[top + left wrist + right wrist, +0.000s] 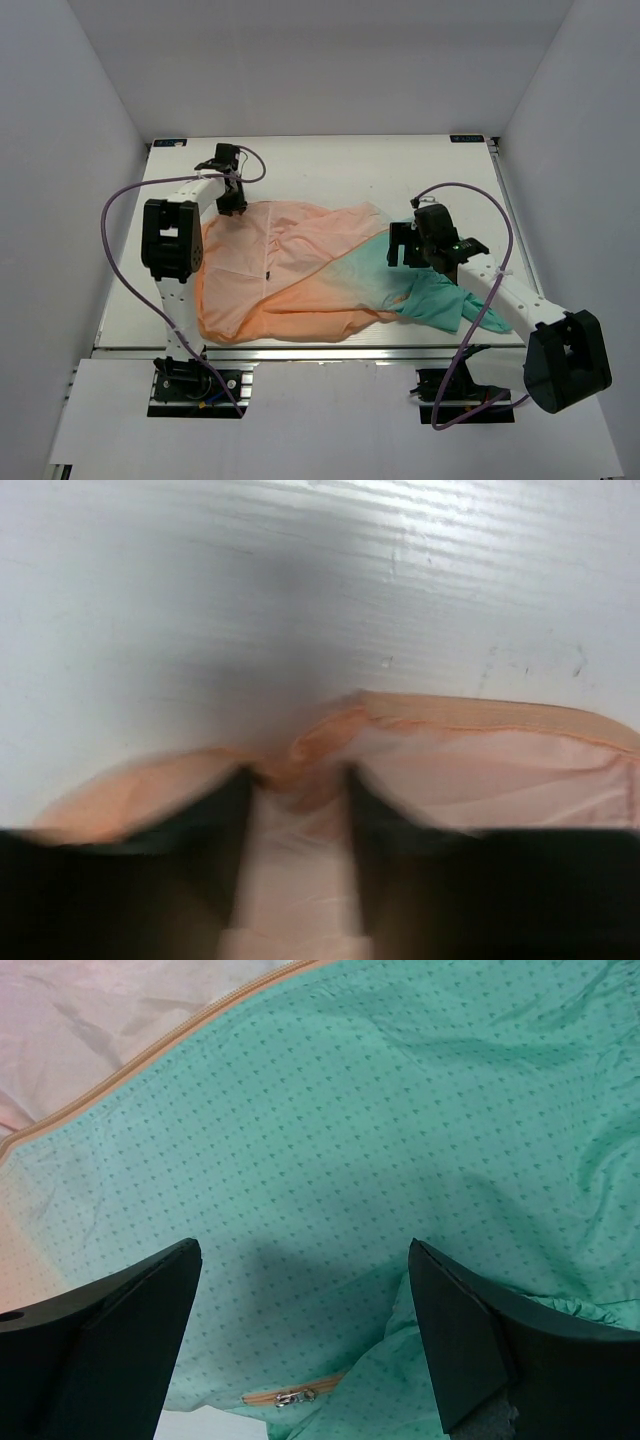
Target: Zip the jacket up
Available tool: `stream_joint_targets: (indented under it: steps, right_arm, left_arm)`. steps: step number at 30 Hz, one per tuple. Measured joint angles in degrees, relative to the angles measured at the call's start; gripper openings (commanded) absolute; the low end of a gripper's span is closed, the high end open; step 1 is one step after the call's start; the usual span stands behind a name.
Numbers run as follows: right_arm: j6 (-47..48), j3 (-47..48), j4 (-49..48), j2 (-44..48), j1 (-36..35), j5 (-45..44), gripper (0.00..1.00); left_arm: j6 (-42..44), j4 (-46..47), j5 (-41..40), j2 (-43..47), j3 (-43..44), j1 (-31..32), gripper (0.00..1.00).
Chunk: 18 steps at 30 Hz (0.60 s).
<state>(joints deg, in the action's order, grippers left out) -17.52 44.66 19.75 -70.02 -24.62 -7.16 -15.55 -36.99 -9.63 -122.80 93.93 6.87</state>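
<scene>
The jacket [300, 265] lies crumpled on the table, peach-orange on the left and teal on the right. My left gripper [232, 203] is at its far left peach edge. In the left wrist view the gripper [298, 777] is closing on a bunched fold of the jacket [480, 760]. My right gripper [399, 250] hovers open over the teal part. In the right wrist view the gripper [303, 1250] has its jaws wide apart above the teal cloth [380, 1110]. A small metal zipper slider [297, 1396] on orange tape lies just below them. Another run of orange zipper tape [150, 1053] crosses the upper left.
The white table [330, 170] is boxed in by grey walls on three sides. Purple cables [110, 215] loop out beside each arm. A teal sleeve [480, 315] trails toward the table's front right edge, under the right arm.
</scene>
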Motion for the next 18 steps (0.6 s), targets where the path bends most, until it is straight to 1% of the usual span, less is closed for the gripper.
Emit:
stream_joint_targets:
  steps: [1, 2, 7, 11, 13, 15, 17, 18]
  right_arm:
    - [0.0, 0.0, 0.0, 0.0, 0.0, -0.1, 0.89]
    - [0.0, 0.0, 0.0, 0.0, 0.0, -0.2, 0.89]
    - [0.0, 0.0, 0.2, 0.0, 0.0, -0.4, 0.89]
    - [0.0, 0.0, 0.3, 0.6, 0.0, -0.4, 0.89]
    - [-0.1, 0.0, 0.7, 1.6, 0.0, -0.4, 0.89]
    - [-0.4, -0.2, 0.7, 3.0, 0.0, -0.4, 0.89]
    - [-1.1, -0.3, 1.0, 4.5, 0.0, -0.6, 0.89]
    - [-1.6, -0.3, 1.1, 5.2, 0.0, -0.8, 0.89]
  left_arm:
    - [-0.3, 0.1, 0.1, -0.2, 0.1, 0.0, 0.03]
    - [-0.1, -0.2, 0.4, -0.5, 0.5, 0.0, 0.0]
    - [-0.3, -0.3, 0.9, -1.3, 1.5, 0.1, 0.0]
    - [-0.6, -0.3, 1.0, 0.8, 1.4, 0.1, 0.0]
    - [-1.3, 0.3, 1.3, 3.9, 0.5, 0.3, 0.0]
    - [-2.5, 1.4, 1.2, 9.2, -1.7, 0.9, 0.0]
    - [-4.0, 1.5, -1.1, 15.0, -3.1, 3.7, 0.0]
    - [-4.8, 1.8, -3.0, 17.7, -3.7, 6.4, 0.0]
